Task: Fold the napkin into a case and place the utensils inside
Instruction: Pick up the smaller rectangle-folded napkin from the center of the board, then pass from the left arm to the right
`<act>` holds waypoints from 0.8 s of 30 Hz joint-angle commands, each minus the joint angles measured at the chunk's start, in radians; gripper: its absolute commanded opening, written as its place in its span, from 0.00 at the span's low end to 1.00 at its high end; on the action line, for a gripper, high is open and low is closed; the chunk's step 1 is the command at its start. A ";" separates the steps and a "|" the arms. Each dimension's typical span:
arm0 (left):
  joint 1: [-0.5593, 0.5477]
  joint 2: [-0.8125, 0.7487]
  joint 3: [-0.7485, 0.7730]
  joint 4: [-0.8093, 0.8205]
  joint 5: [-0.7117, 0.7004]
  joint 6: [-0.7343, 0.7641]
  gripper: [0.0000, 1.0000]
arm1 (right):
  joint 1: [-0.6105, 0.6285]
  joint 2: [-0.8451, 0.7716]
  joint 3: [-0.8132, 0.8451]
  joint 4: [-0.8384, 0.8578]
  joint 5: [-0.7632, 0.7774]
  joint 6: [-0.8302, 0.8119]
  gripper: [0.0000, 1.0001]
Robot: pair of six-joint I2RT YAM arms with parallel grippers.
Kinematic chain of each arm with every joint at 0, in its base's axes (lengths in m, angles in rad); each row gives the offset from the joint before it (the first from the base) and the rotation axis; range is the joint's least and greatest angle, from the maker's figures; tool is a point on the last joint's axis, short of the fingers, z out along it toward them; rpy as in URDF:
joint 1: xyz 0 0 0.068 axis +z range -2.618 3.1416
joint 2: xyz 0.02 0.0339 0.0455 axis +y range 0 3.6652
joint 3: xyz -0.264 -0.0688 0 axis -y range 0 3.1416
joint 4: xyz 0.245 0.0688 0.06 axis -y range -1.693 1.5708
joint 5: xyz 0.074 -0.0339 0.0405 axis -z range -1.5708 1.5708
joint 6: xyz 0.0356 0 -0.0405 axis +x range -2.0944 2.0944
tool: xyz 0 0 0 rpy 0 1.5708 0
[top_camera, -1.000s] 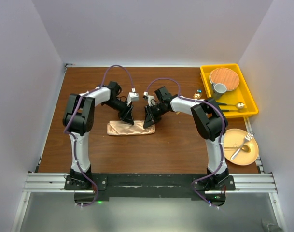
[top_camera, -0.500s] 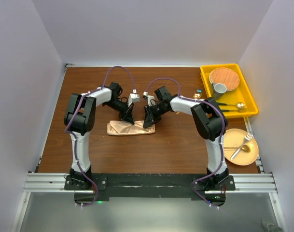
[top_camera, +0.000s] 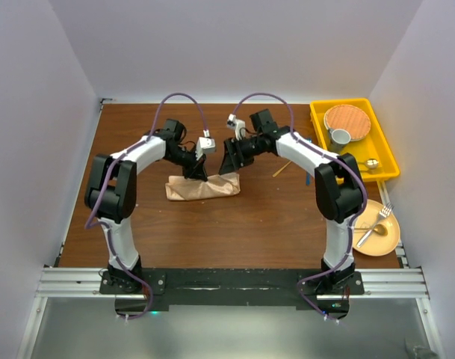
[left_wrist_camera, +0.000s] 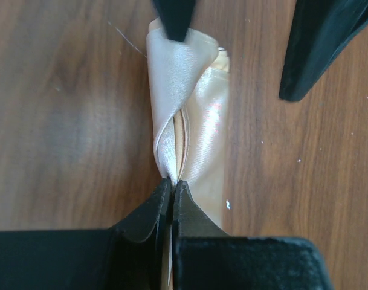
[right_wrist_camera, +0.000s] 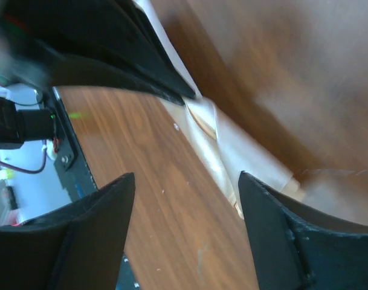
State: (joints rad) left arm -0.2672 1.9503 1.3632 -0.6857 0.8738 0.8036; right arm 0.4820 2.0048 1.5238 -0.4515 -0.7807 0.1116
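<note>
1. The napkin (top_camera: 203, 188) lies near the middle of the table (top_camera: 249, 224), in front of both arms. It is folded down to a narrow, layered strip, so the case shape looks largely made.
2. The left jaws are pinched tight on a raised fold of the strip's top layer. In the left wrist view that layer twists up off the rest of the cloth and runs into the closed tips.
3. I judge from this that the cloth work is not finished: either a last fold is not laid flat, or the pouch is being lifted open.
4. The right jaws stand wide apart and hold nothing. They hang just above the far edge of the strip towards its right end, and in the right wrist view the satin lies free below them.
5. None of the utensils is in the cloth. A fork (top_camera: 380, 216) and a spoon (top_camera: 365, 236) rest on the round plate (top_camera: 388, 243) at the right near corner, well apart from the napkin.
6. Another spoon (top_camera: 368, 163) lies in the yellow tray (top_camera: 317, 120), and a slim gold piece (top_camera: 281, 167) lies on the bare wood between napkin and tray.
7. What is left, as I read it: settle or open the case, then fetch each utensil and slide it inside. That is the larger half of the task.
</note>
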 commanded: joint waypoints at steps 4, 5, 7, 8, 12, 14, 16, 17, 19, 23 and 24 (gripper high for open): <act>-0.017 -0.091 -0.049 0.078 -0.016 0.098 0.00 | -0.006 -0.009 0.156 -0.090 -0.015 -0.205 0.79; -0.017 -0.096 -0.052 0.081 -0.013 0.106 0.00 | -0.006 0.000 0.179 -0.085 -0.014 -0.214 0.79; -0.020 -0.112 -0.059 0.086 -0.010 0.120 0.00 | -0.006 0.032 0.197 -0.072 -0.006 -0.231 0.79; -0.021 -0.119 -0.062 0.087 -0.009 0.137 0.00 | -0.005 0.046 0.213 -0.067 -0.012 -0.237 0.78; -0.029 -0.146 -0.087 0.100 -0.006 0.161 0.00 | 0.004 0.100 0.254 -0.104 -0.041 -0.302 0.74; -0.030 -0.159 -0.095 0.101 0.004 0.172 0.00 | 0.007 0.118 0.250 -0.093 -0.051 -0.326 0.72; -0.032 -0.165 -0.104 0.104 0.011 0.177 0.00 | 0.007 0.129 0.242 -0.063 -0.080 -0.305 0.71; -0.033 -0.168 -0.108 0.106 0.013 0.186 0.00 | 0.009 0.133 0.230 -0.029 -0.086 -0.294 0.70; -0.033 -0.171 -0.113 0.104 0.013 0.193 0.00 | 0.013 0.138 0.219 -0.007 -0.101 -0.290 0.70; -0.035 -0.172 -0.113 0.094 0.016 0.210 0.00 | 0.033 0.127 0.199 -0.012 -0.124 -0.314 0.70; -0.035 -0.172 -0.113 0.095 0.016 0.210 0.00 | 0.038 0.123 0.196 -0.016 -0.124 -0.320 0.69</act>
State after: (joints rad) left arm -0.2970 1.8263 1.2533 -0.6098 0.8486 0.9653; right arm 0.4973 2.1658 1.7279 -0.4988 -0.8421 -0.1654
